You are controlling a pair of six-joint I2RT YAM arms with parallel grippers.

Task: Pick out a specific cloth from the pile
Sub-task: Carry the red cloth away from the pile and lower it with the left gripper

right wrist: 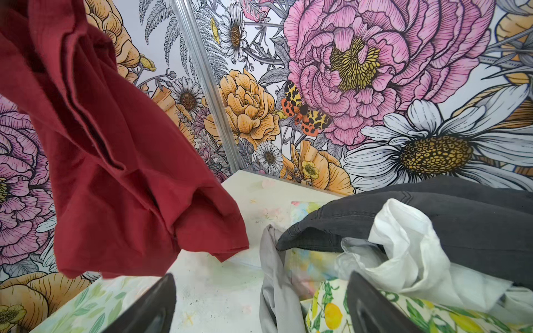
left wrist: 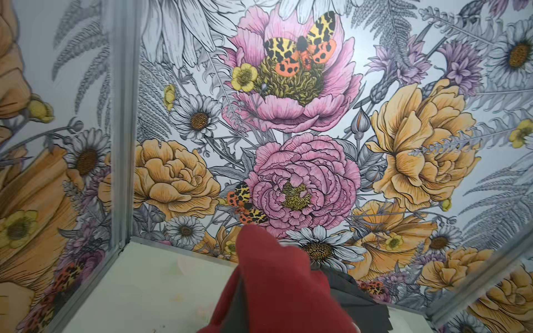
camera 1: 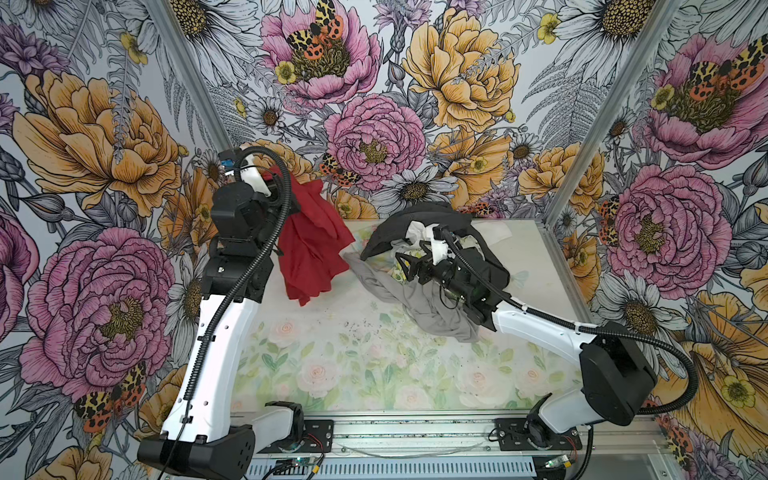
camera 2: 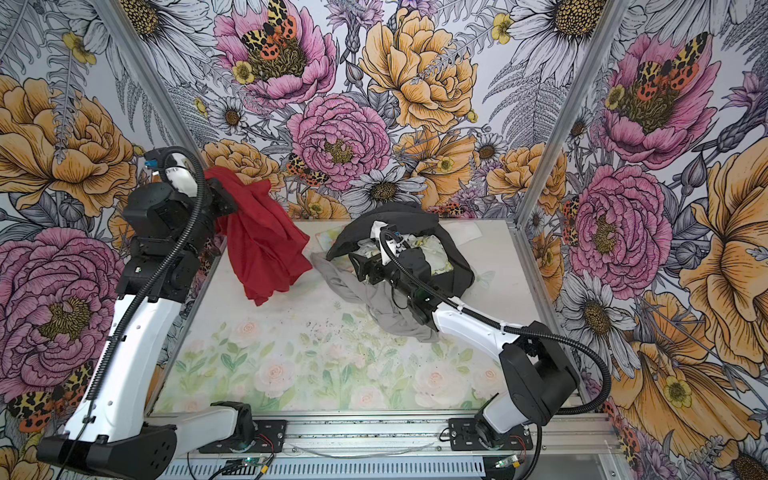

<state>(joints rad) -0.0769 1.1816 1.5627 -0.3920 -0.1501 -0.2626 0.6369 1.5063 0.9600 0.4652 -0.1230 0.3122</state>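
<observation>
Noting right gripper (right wrist: 262, 274) spread wide, empty, over the pile (camera 1: 415, 299). Beyond, left gripper (camera 2: 226, 203) clenches the cloth (camera 1: 313, 241), hanging clear beside it. We judge it light, limp, non-slippery; a bunched upper fold suits our grip.

White-shelled arms (camera 1: 216, 332), black joints, ribbed black cable hoses (camera 1: 287, 195), black right pincer (right wrist: 262, 276).

Both top views: high, front, looking down on whole table (camera 1: 374, 365). Left wrist faces back wall (left wrist: 288, 150); right wrist close over pile (right wrist: 432, 219). Wrists share cloth (left wrist: 282, 288).
</observation>
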